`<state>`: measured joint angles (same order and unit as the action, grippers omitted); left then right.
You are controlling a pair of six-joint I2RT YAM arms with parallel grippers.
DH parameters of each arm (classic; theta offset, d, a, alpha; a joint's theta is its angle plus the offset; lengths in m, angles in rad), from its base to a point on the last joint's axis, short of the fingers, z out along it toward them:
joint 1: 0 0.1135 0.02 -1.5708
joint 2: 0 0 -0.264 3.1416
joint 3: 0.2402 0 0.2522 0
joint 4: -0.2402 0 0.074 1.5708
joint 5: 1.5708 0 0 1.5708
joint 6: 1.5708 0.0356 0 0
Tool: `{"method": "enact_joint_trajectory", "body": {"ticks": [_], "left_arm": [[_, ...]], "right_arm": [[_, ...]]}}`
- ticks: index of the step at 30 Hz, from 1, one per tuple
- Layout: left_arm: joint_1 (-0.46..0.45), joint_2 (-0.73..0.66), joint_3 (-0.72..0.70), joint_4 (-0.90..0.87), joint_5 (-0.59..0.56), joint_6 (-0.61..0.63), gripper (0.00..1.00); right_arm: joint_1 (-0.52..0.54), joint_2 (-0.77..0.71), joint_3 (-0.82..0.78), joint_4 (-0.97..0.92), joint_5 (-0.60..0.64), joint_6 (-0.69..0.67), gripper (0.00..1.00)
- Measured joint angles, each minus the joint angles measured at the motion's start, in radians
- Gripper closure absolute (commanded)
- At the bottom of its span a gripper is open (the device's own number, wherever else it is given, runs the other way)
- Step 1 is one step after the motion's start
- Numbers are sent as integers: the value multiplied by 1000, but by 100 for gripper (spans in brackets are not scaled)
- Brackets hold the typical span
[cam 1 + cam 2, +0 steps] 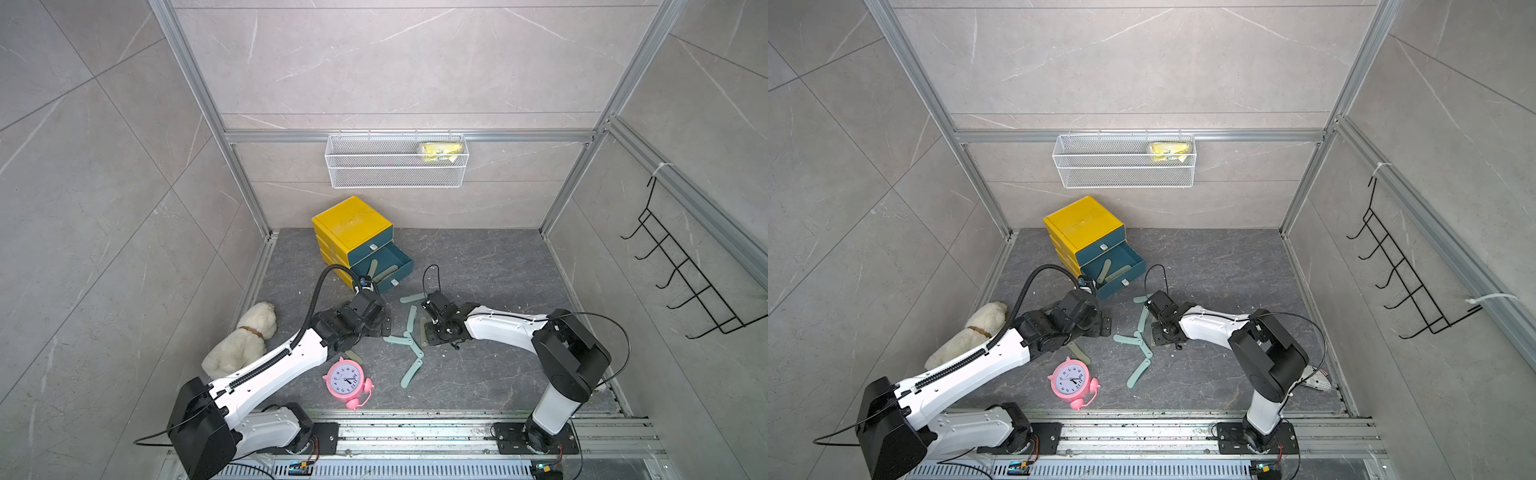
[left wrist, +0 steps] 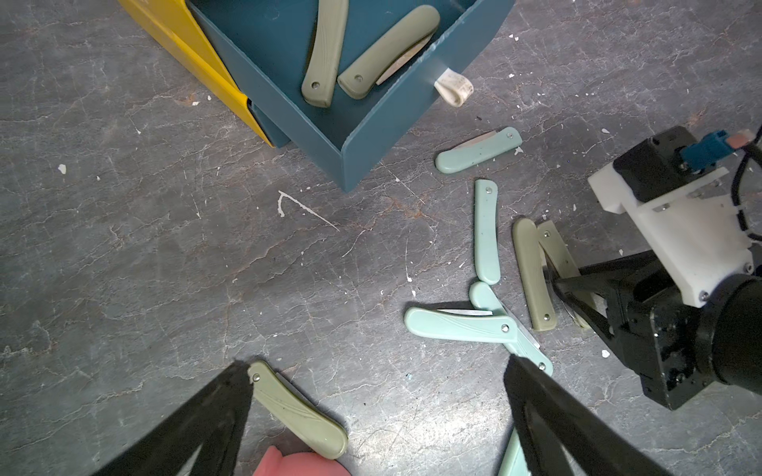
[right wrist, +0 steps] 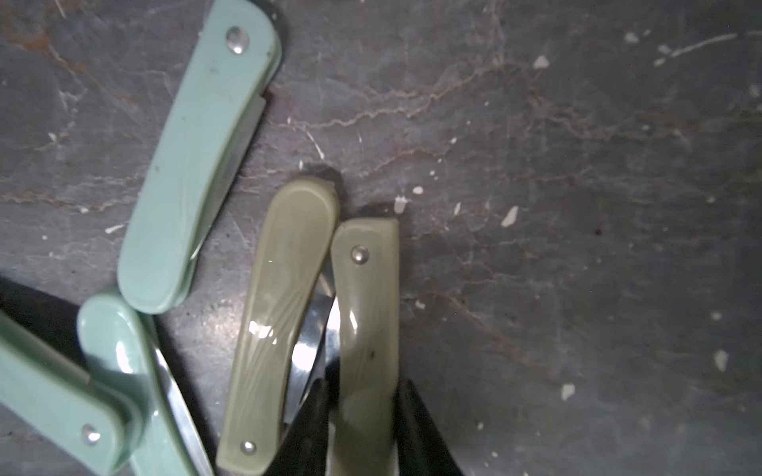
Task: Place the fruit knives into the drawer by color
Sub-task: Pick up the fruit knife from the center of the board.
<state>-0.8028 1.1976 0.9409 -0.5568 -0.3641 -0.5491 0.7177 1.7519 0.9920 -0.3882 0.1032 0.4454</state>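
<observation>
The dark blue drawer (image 1: pixel 399 276) of the yellow cabinet (image 1: pixel 351 222) stands pulled out, with two olive green knives (image 2: pixel 325 53) inside. Several mint knives (image 1: pixel 411 318) lie scattered on the floor in front of it. My right gripper (image 3: pixel 363 412) is down at the floor, closing on an olive green knife (image 3: pixel 367 313); a second olive knife (image 3: pixel 280 313) lies touching it. My left gripper (image 2: pixel 379 364) hangs open over bare floor, with another olive knife (image 2: pixel 299 410) beside one finger.
A pink alarm clock (image 1: pixel 347 380) stands near the front, just in front of the left gripper. A white plush dog (image 1: pixel 245 340) lies at the left wall. A wire basket (image 1: pixel 397 160) hangs on the back wall and a black hook rack (image 1: pixel 698 270) on the right wall.
</observation>
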Motion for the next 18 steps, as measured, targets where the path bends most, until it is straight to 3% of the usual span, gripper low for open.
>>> {"method": "enact_joint_trajectory", "body": {"ticks": [18], "left_arm": [[0,0,0,-3,0,0,1]], "right_arm": [[-75,-114,-66,19,9,6,84]]}}
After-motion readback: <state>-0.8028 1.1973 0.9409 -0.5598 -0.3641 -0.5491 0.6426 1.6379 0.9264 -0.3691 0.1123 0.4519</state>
